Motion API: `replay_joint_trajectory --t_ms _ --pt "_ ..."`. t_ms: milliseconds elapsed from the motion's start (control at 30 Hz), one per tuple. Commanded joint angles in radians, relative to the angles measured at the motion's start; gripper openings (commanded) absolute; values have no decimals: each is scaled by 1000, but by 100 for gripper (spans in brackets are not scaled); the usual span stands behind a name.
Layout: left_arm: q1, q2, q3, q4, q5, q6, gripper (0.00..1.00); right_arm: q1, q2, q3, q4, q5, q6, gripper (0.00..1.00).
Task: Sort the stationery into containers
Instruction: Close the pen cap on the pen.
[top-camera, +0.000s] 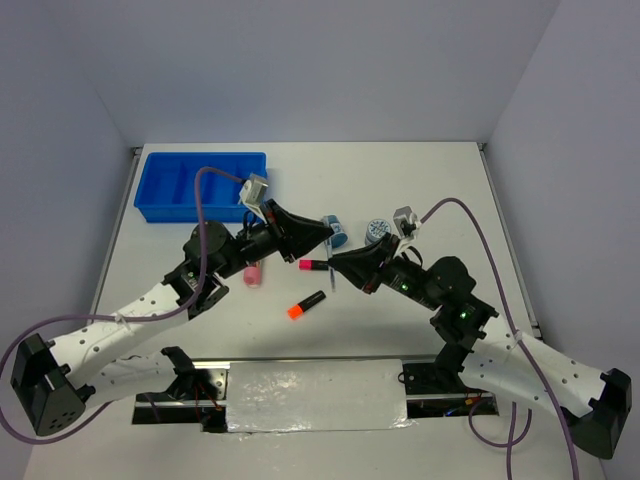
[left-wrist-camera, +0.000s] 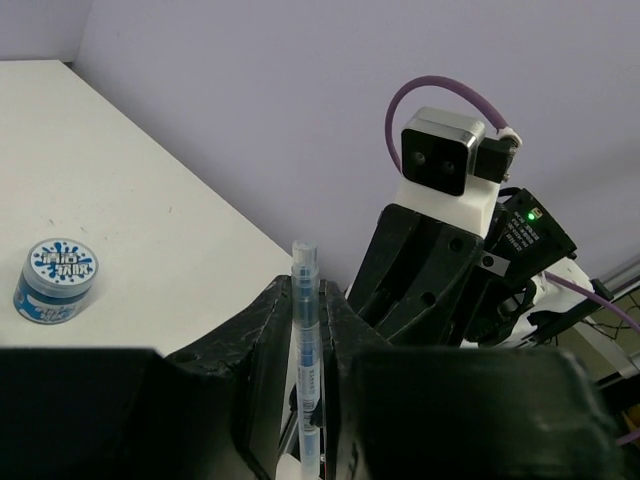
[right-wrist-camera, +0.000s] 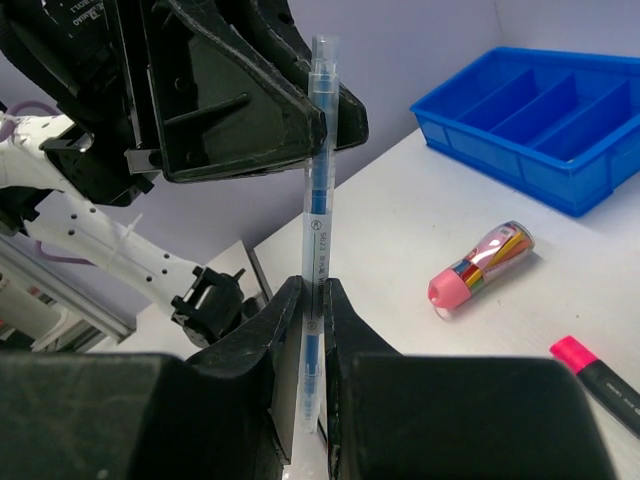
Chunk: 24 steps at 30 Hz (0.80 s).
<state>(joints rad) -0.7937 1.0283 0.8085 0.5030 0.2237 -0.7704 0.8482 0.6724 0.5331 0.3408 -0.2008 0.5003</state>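
Note:
A thin clear pen with blue ink (right-wrist-camera: 320, 200) is held by my right gripper above the table. My left gripper (left-wrist-camera: 305, 300) is part open around it, and the pen (left-wrist-camera: 305, 340) stands between its fingers. My right gripper (right-wrist-camera: 313, 300) is shut on the pen's other end. In the top view the two grippers, left (top-camera: 325, 237) and right (top-camera: 337, 263), meet tip to tip at the table's middle. The blue divided tray (top-camera: 200, 186) stands at the far left and also shows in the right wrist view (right-wrist-camera: 545, 110).
A pink tube (top-camera: 252, 272) lies under the left arm and also shows in the right wrist view (right-wrist-camera: 482, 264). A pink-ended marker (top-camera: 312, 264) and an orange-ended marker (top-camera: 307, 304) lie near the middle. Two blue jars (top-camera: 335, 232) (top-camera: 378, 230) stand behind the grippers, and one shows in the left wrist view (left-wrist-camera: 58, 281).

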Motion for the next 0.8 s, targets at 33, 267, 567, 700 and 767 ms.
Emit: replay_joint_trajectory --t_ms 33,267,567,700,767 --pt "-1 26 20 45 74 11 30 8 4 71 96 1 1 0" --pt "-1 42 6 57 97 6 37 8 4 94 64 47 -3 0" --pt "-1 29 47 65 195 66 0 8 56 108 61 -121 -48 23" --pt "1 19 75 69 262 94 0 8 108 123 59 -170 -52 34" --pt "1 18 83 42 260 98 0 9 115 123 79 -173 -46 29"
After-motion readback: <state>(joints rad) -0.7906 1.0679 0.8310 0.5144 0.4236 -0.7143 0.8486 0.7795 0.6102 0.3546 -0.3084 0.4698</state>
